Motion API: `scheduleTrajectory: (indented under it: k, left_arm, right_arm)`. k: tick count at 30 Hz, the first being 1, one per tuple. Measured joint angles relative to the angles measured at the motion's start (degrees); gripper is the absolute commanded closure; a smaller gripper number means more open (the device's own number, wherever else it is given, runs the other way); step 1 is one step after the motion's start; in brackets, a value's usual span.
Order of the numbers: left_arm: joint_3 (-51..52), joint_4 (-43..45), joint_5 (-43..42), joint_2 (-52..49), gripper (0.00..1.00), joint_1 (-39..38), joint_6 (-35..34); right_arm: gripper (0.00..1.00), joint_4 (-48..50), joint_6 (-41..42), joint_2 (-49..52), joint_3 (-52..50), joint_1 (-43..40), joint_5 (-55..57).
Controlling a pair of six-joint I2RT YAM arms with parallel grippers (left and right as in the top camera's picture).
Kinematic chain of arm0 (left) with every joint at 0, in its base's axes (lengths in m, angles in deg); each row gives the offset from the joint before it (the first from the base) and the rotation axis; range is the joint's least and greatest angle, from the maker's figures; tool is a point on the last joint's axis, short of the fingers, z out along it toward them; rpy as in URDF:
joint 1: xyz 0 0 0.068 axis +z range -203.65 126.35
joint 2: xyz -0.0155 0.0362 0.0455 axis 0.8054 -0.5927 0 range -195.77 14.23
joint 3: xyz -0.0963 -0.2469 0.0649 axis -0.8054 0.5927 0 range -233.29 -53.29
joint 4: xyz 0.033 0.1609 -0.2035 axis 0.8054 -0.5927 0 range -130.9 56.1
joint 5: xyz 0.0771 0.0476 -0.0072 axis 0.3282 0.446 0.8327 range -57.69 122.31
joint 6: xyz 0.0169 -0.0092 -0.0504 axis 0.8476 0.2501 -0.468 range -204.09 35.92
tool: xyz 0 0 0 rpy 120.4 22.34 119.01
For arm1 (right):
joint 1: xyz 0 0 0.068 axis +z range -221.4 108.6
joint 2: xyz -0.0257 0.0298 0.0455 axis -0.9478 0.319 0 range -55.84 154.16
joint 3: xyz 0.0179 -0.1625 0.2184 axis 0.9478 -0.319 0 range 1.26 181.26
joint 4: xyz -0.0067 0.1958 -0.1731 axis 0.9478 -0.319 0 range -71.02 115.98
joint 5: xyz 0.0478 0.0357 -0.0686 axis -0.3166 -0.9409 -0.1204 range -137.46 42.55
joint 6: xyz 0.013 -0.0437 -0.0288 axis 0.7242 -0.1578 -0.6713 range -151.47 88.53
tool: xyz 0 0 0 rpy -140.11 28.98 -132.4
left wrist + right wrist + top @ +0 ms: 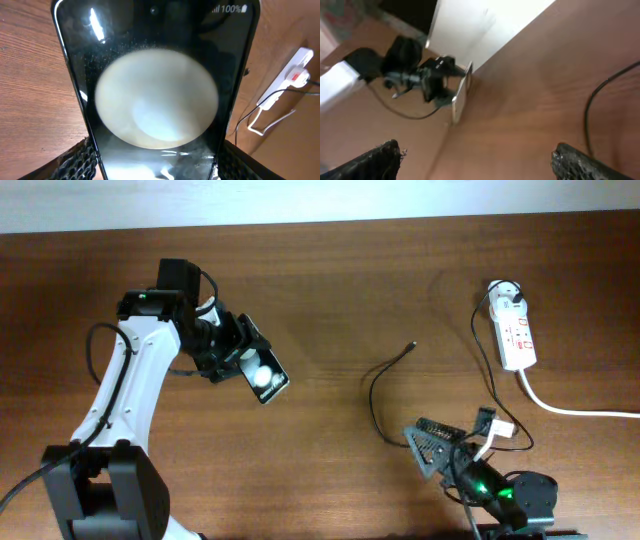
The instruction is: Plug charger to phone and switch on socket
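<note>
left arm (120,390) has white shells, black joints, black cables; right arm (505,492) black, green light.

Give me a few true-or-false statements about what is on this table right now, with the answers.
1. The left hand holds the phone. True.
2. The cable is plugged into the phone. False: its free tip lies on the table, apart from the phone.
3. The right hand grips the cable. False: it is open and holds nothing.
4. A white plug sits in one end of the power strip. True.
</note>
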Motion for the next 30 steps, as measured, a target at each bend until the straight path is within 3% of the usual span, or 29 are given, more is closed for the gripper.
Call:
scheduleTrajectory:
  k: [7,13,16,21,25,30]
  left_arm:
    - [0.00,2.60,0.24,0.00,0.52,-2.75,-12.44]
    - [0.17,6.27,1.18,-0.02,0.52,-8.37,-20.57]
    - [0.20,7.37,2.08,-0.04,0.52,-9.27,-23.67]
    - [0.20,7.58,2.36,-0.04,0.51,-11.26,-27.28]
    - [0.20,8.02,1.88,-0.04,0.51,-14.29,-28.76]
    - [0.20,9.97,1.33,-0.04,0.51,-17.29,-30.53]
  right_arm:
    - [0.01,-2.01,-7.10,3.98,0.98,0.00,3.39]
    - [0.01,-4.24,-8.87,35.87,23.82,1.81,-0.79]
    - [0.01,5.35,-9.27,46.01,26.67,12.41,2.34]
    - [0.02,19.82,-9.84,60.11,26.88,32.09,28.24]
    - [0.21,27.54,-10.03,67.80,26.77,34.88,34.29]
    - [0.45,28.09,-10.01,69.02,26.80,34.88,35.63]
